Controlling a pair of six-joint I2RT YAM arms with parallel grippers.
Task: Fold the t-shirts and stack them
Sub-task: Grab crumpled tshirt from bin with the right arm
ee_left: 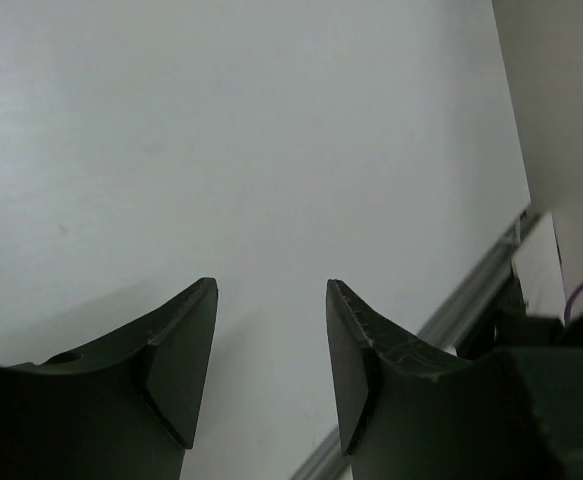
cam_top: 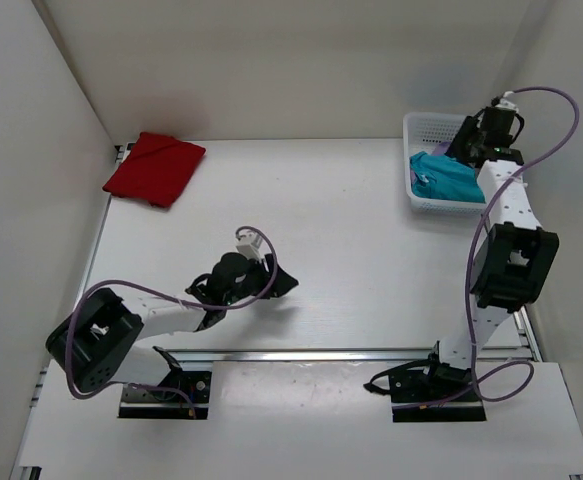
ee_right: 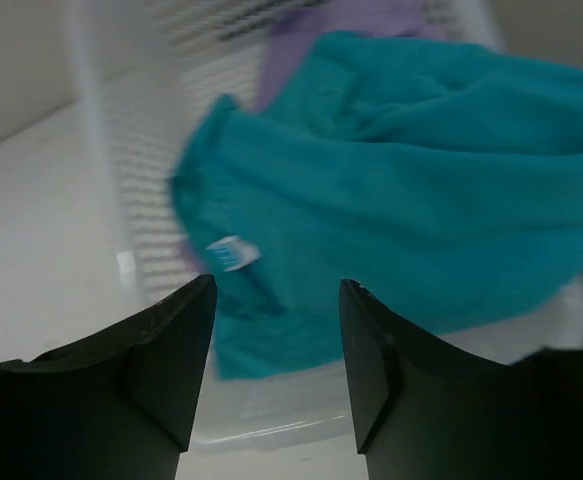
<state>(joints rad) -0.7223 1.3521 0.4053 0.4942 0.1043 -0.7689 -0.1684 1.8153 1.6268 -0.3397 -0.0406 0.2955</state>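
The tabletop (cam_top: 351,240) is mostly bare, so room to fold is not the worry. The trouble lies at 2 o'clock, in the basket (cam_top: 433,119). It looks light, and a pull that drags cloth against its mesh wall could tip or slide it.

The teal shirt (ee_right: 421,170) lies crumpled on top in there. A pinch at a random fold would probably lift it as a bunched lump that is hard to spread flat.

The red shirt (cam_top: 154,168) sits folded at 10 o'clock, well apart, and is the likely base of the stack. It should be safe unless an arm sweeps across it.

The lilac shirt (ee_right: 361,20) shows only as a strip beyond the teal one. A deep bite could catch both layers and bring two shirts out together.

The right claw (ee_right: 276,290) hovers over the teal heap, jaws wide with nothing between them. That view is blurred, so I cannot tell how near it is to the cloth.

The left claw (ee_left: 271,290) hangs over bare tabletop near 7 o'clock, jaws parted and empty, too far off to steady the basket.

The white label (ee_right: 229,252) likely marks the collar, which would be a surer target.
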